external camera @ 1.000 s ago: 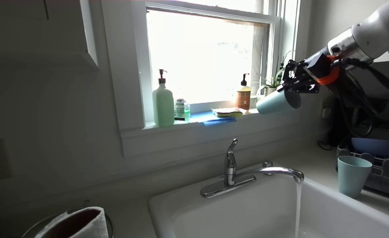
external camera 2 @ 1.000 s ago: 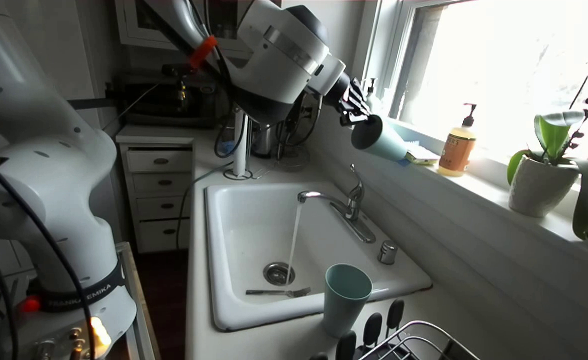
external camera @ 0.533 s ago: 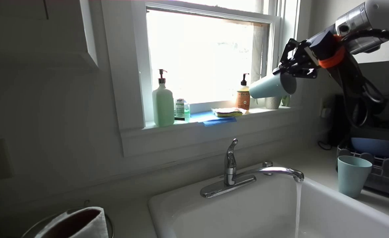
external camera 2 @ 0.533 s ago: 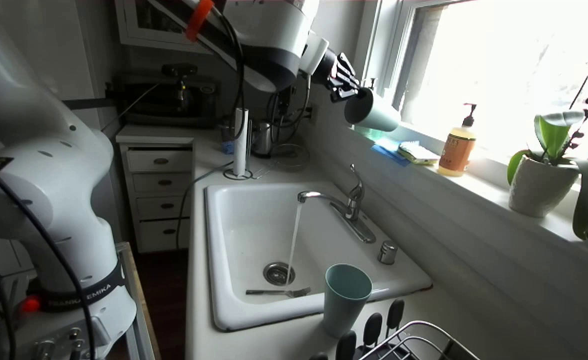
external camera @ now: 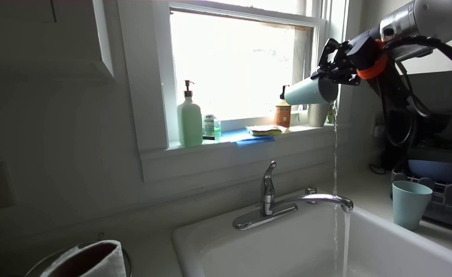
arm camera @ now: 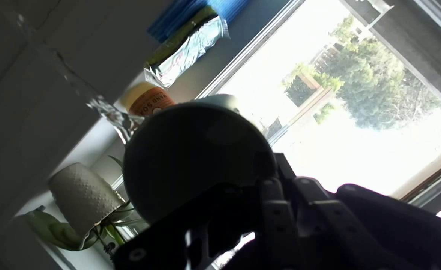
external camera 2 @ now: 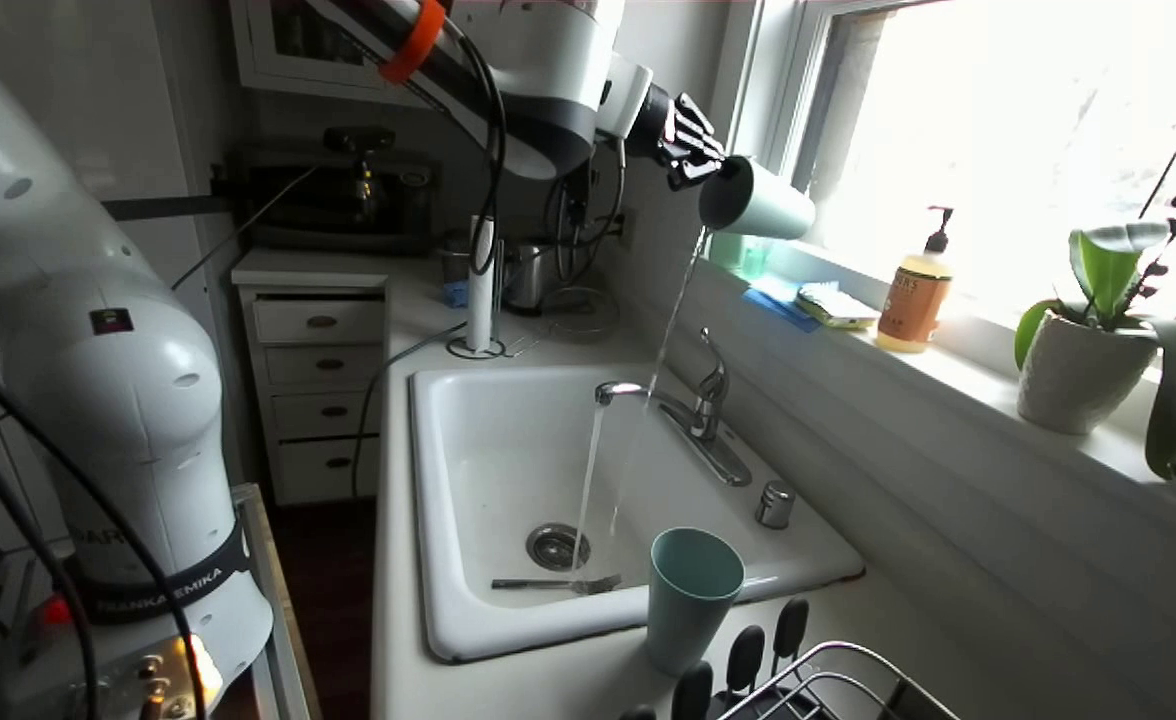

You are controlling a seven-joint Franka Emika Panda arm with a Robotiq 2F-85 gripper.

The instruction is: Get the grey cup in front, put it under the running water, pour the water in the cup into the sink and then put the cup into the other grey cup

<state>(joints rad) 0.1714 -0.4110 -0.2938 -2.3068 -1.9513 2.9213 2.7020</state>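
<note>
My gripper is shut on the rim of a pale grey-green cup, held high above the sink near the window. The held cup is tipped on its side with its mouth slightly down. A stream of water falls from its mouth into the sink. The wrist view shows the cup's dark inside, one finger inside the rim and one outside. The other cup stands upright on the counter beside the sink. The faucet is running.
A dish rack stands near the upright cup. The window sill holds an orange soap bottle, a sponge pack and a potted orchid. A fork lies in the sink. A paper towel stand is behind it.
My gripper has risen with the cup and tipped its mouth further down. Water now pours from the cup, where none fell before. The other cup has not moved.
</note>
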